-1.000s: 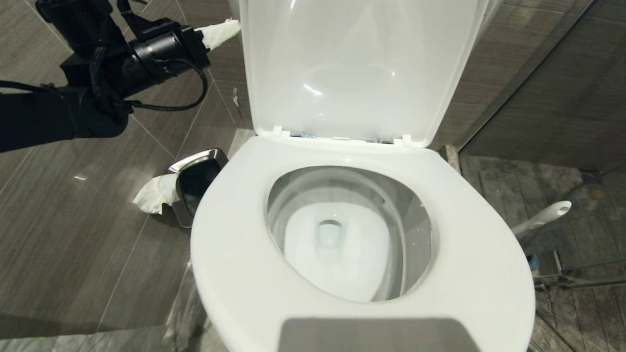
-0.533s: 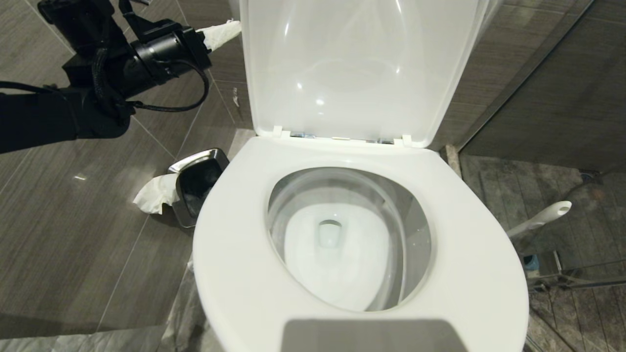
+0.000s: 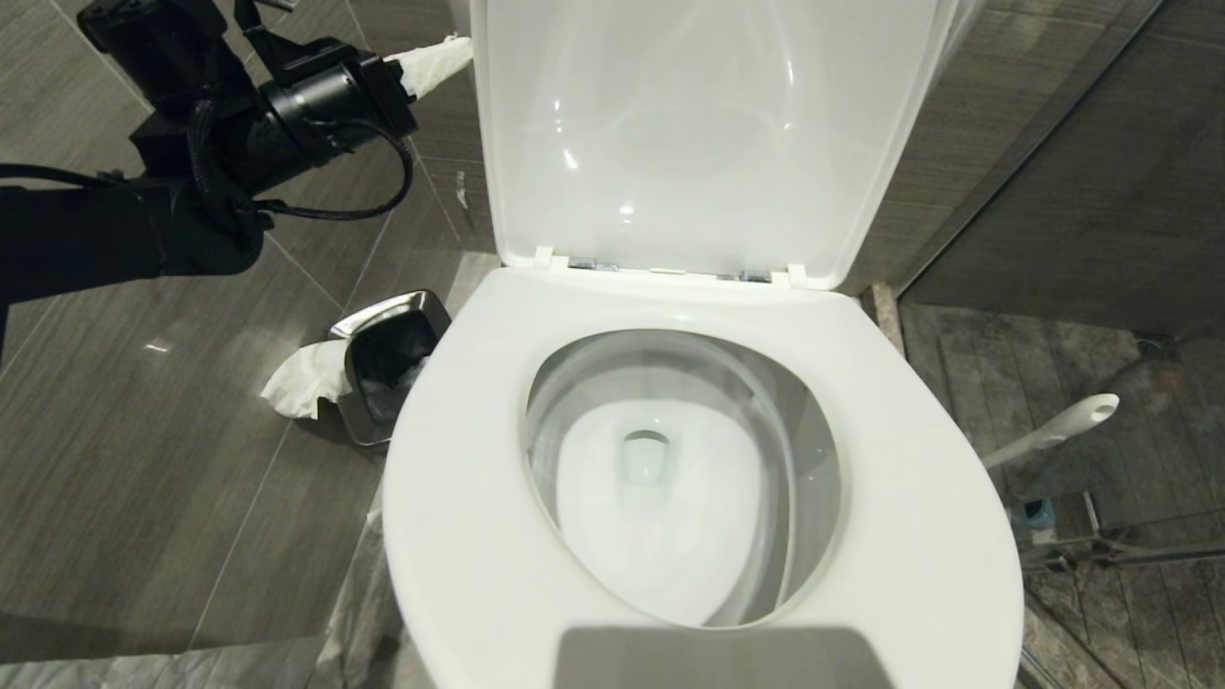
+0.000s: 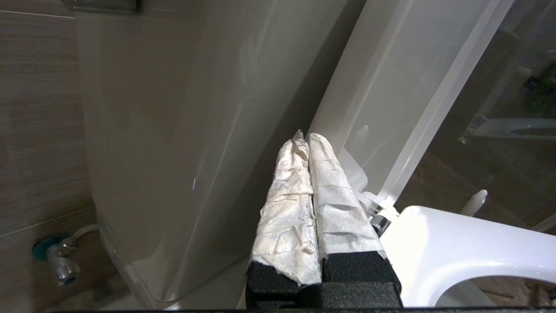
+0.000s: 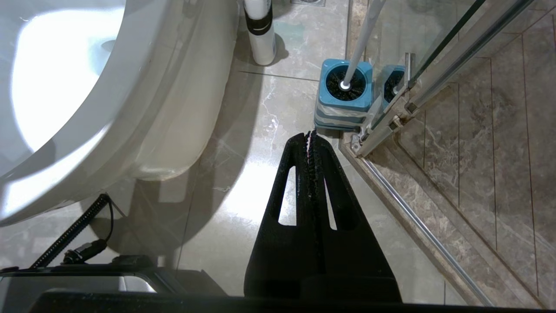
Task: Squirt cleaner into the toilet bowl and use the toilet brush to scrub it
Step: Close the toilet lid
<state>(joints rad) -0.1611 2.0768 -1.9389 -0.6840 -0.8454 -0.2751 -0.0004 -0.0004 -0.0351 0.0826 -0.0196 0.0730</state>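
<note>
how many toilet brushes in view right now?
1. The toilet brush stands in its blue holder on the floor right of the toilet bowl, by the glass door. The second blue shape beside it looks like a reflection.

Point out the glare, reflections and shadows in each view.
Head view: bright highlights on the raised lid; a grey shadow falls on the seat's near edge. Left wrist view: soft sheen on the cistern. Right wrist view: blown-out glare on the toilet bowl; the glass door mirrors the brush holder.
</note>
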